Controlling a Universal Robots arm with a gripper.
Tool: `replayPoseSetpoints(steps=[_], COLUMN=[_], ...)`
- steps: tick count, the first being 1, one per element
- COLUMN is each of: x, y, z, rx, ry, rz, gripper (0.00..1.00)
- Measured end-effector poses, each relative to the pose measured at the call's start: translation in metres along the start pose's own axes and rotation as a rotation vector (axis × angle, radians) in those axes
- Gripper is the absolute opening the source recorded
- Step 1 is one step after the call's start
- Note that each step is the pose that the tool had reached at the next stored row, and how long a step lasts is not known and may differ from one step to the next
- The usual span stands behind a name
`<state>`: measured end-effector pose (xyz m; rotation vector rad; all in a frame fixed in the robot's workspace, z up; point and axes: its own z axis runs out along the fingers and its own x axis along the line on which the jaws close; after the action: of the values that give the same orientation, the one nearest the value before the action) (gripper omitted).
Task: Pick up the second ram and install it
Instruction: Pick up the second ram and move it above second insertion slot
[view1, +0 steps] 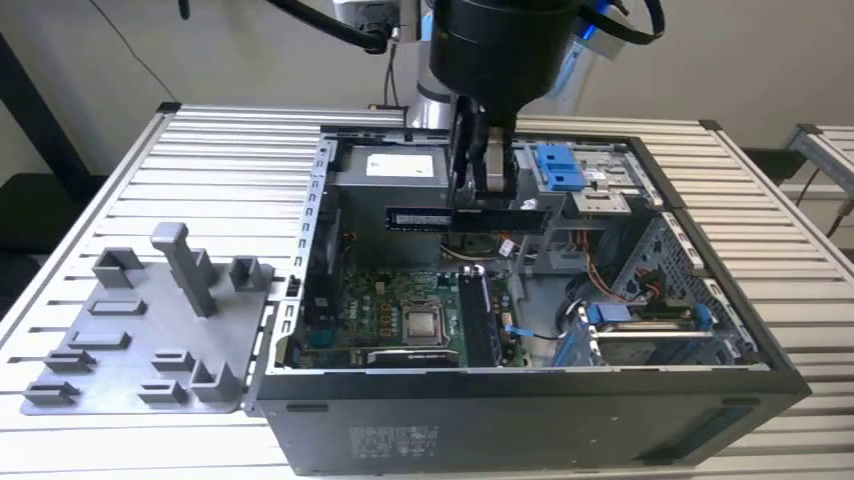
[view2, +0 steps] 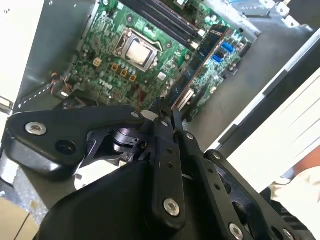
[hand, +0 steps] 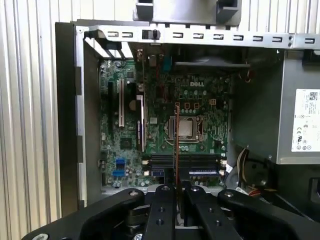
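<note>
In the exterior view, the second ram (view1: 461, 217), a long flat dark stick with a pale label, is held level in the upper centre of the frame. It is clamped between the closed-in fingers of the gripper (view1: 483, 200) above the open computer case (view1: 534, 410), in which a green circuit board (view1: 360, 320) with a square silver chip (view1: 424, 323) and a grey power supply (view1: 387, 175) are housed. In the second wrist view, the second ram (view2: 202, 52) is seen slanting away from the fingers (view2: 164, 135) over the circuit board (view2: 107, 75); in the first wrist view it is seen edge-on as a thin line (hand: 176, 145), pinched above the memory slots (hand: 200, 162) beside the silver chip (hand: 186, 128).
</note>
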<state>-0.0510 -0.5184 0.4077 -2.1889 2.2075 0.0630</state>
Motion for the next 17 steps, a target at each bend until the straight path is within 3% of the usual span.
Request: replayPoseSetpoints(steps=[12, 17], x=[-0.0004, -0.0006], y=[-0.0461, -0.0594], z=[-0.0002, -0.0004], rx=[-0.0024, -0.0029], ry=[0.0, 0.0], rz=[0.0, 0.0], gripper=[0.14, 0.14])
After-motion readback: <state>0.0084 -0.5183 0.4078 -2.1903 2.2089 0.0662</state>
